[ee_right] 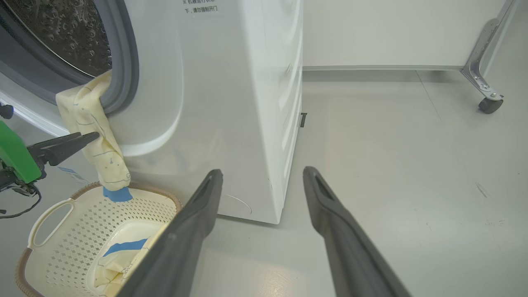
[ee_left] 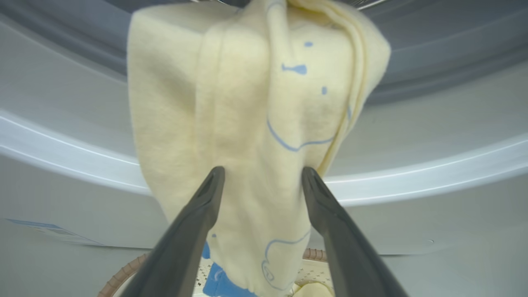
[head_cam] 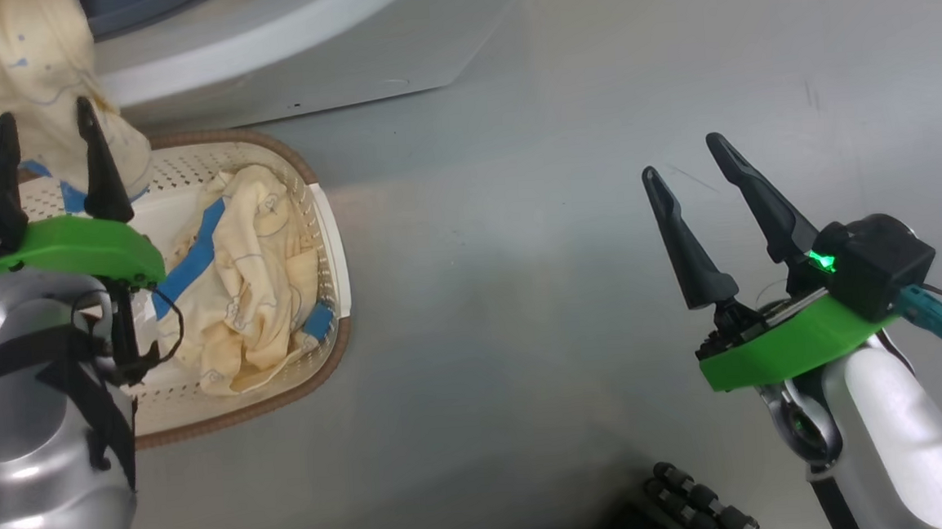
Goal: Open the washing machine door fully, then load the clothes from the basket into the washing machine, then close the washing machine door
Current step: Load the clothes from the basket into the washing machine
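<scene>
Head view: the left gripper (head_cam: 45,115) stands with its jaws spread, holding nothing. Its fingers point up the picture at a hanging garment (head_cam: 18,71), cream with thin blue lines. The basket (head_cam: 331,248) sits on the floor (head_cam: 558,210) just before the machine (head_cam: 278,47). In it lies a crumpled garment (head_cam: 251,278), its long axis across the basket's length, with a blue band slanting across it. The right gripper (head_cam: 681,157) is well apart over bare floor, jaws wide and empty.

Left wrist view: the hanging garment fills the middle and drapes down from the machine's opening. Its long axis is upright and its lower end points into the basket, where a blue patch shows. The two fingers (ee_left: 198,214) flank it without pinching; I cannot tell whether they touch it.

Right wrist view: the upper end of the hanging garment is caught over the grey seal (ee_right: 123,62) at the mouth of the drum (ee_right: 62,37). It hangs straight down the white front, and its blue tip reaches the basket's back rim. A left finger tip is right at its side. The right gripper's own fingers are spread, pointing at the machine's corner and the floor.
</scene>
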`<state>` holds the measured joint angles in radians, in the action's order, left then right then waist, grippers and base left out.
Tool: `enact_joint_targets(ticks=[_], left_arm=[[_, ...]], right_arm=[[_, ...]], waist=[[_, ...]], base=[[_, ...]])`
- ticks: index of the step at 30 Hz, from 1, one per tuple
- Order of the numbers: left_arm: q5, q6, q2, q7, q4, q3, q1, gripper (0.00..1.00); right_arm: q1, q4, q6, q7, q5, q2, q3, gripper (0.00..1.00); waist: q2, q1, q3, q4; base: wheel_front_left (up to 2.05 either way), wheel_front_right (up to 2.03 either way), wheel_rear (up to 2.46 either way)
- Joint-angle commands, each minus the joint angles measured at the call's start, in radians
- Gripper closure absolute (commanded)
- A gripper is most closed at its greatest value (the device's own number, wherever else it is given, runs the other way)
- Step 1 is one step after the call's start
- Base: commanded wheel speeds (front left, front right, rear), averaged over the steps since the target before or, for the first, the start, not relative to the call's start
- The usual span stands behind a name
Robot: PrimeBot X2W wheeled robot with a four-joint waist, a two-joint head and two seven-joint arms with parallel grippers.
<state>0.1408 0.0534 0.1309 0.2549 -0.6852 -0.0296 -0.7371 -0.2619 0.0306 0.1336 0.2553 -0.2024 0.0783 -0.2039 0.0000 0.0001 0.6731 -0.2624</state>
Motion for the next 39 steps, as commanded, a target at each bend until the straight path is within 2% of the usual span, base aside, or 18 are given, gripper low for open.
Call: enact_joint_targets(ticks=[1,13,14,15,16,17,18,29,39], left_arm=[[-0.005,-0.005,0.037,0.007,0.015,-0.039,-0.017,0.00],[-0.009,-0.017,0.051,0.007,-0.002,-0.086,-0.103,0.00],[-0.015,-0.017,0.052,0.007,0.008,-0.086,-0.109,0.14],[-0.019,-0.016,0.052,0.007,0.016,-0.087,-0.114,0.43],[-0.021,-0.014,0.051,0.007,0.023,-0.088,-0.117,0.62],[-0.025,-0.013,0.049,0.007,0.032,-0.087,-0.120,0.74],[-0.027,-0.012,0.045,0.007,0.040,-0.088,-0.121,0.99],[-0.051,-0.001,0.027,0.007,0.091,-0.093,-0.111,1.00],[-0.060,-0.015,-0.015,0.007,0.193,-0.106,-0.044,1.00]], right_arm=[[-0.008,-0.034,-0.003,0.006,-0.003,0.015,-0.020,0.00],[-0.030,-0.037,-0.003,0.006,-0.004,0.021,-0.031,0.00],[-0.032,-0.037,-0.003,0.006,-0.005,0.021,-0.032,0.00],[-0.034,-0.036,-0.003,0.006,-0.005,0.021,-0.033,0.00],[-0.036,-0.036,-0.003,0.006,-0.005,0.021,-0.033,0.00],[-0.037,-0.035,-0.003,0.006,-0.006,0.021,-0.034,0.00],[-0.039,-0.034,-0.003,0.006,-0.006,0.021,-0.034,0.00],[-0.050,-0.031,-0.003,0.006,-0.007,0.020,-0.027,0.00],[-0.048,-0.036,-0.003,0.006,-0.002,0.019,-0.014,0.00]], waist=[[0.0000,-0.0001,0.017,-0.003],[0.0000,-0.0001,0.064,-0.004],[0.0000,-0.0001,0.067,-0.004],[0.0000,-0.0001,0.069,-0.004],[0.0000,-0.0001,0.071,-0.004],[0.0000,-0.0001,0.072,-0.004],[0.0000,-0.0001,0.073,-0.004],[0.0000,-0.0001,0.074,0.006],[0.0000,-0.0001,0.065,0.032]], base=[[0.00,0.00,0.00],[0.00,0.00,0.00],[0.00,0.00,0.00],[0.00,0.00,0.00],[0.00,0.00,0.00],[0.00,0.00,0.00],[0.00,0.00,0.00],[0.00,0.00,0.00],[0.00,0.00,0.00]])
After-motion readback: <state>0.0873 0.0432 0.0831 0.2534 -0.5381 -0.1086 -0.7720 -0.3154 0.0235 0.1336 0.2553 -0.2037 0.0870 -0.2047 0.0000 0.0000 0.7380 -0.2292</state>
